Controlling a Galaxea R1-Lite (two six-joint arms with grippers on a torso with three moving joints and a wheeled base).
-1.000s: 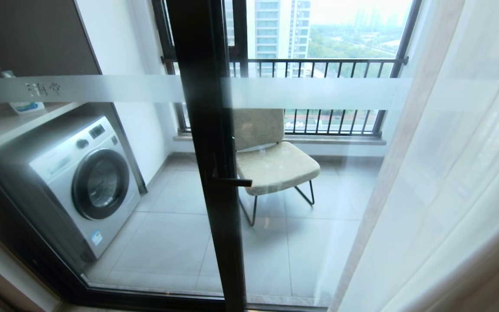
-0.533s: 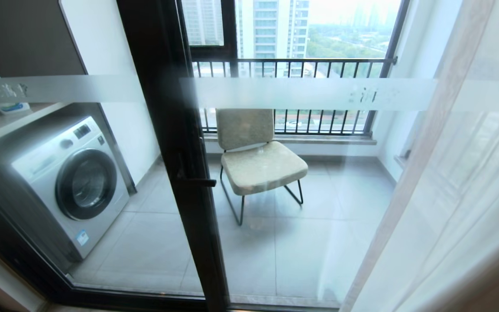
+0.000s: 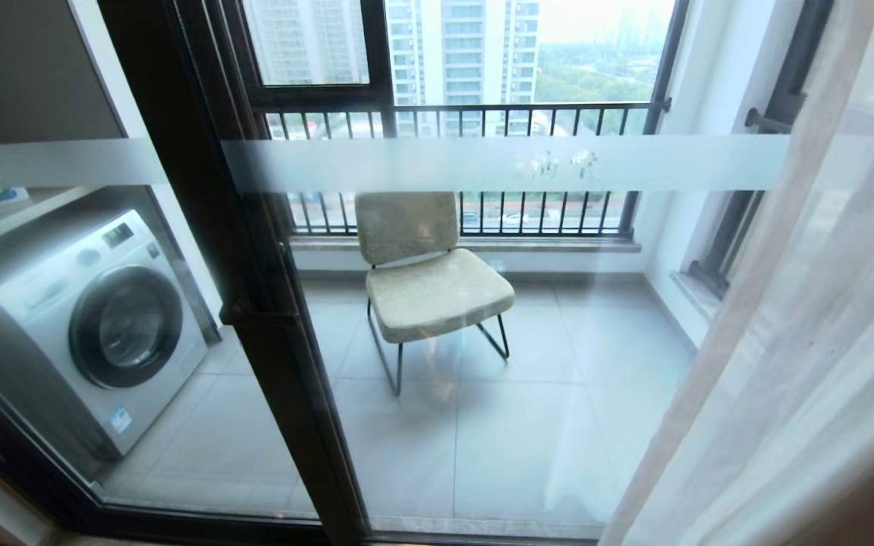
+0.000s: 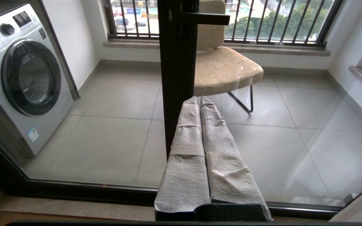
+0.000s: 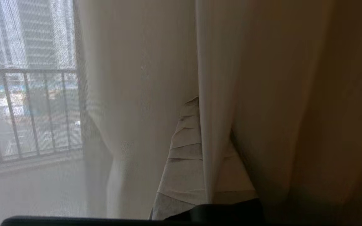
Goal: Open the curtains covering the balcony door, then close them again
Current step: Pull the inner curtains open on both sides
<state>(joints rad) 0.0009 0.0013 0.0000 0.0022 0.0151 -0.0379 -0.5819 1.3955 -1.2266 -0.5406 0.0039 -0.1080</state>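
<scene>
Right wrist view has the right hand (image 5: 200, 103) pinched on the sheer edge of the curtains (image 5: 218, 94), bunched at the balcony door's (image 3: 255, 303) right side, while the left hand (image 4: 199, 99) sits closed, empty.

Right gripper (image 5: 196, 103): one finger hidden behind a fold of the curtains (image 5: 218, 94); whether the fold is pinched cannot be told. Neither gripper appears in head view. Washing machine (image 3: 95, 326) cut off at the frame edge beside the balcony door (image 3: 255, 303). Lettering on frosted band (image 3: 558, 163) illegible. Railing (image 5: 27, 110) blurred through sheer.
</scene>
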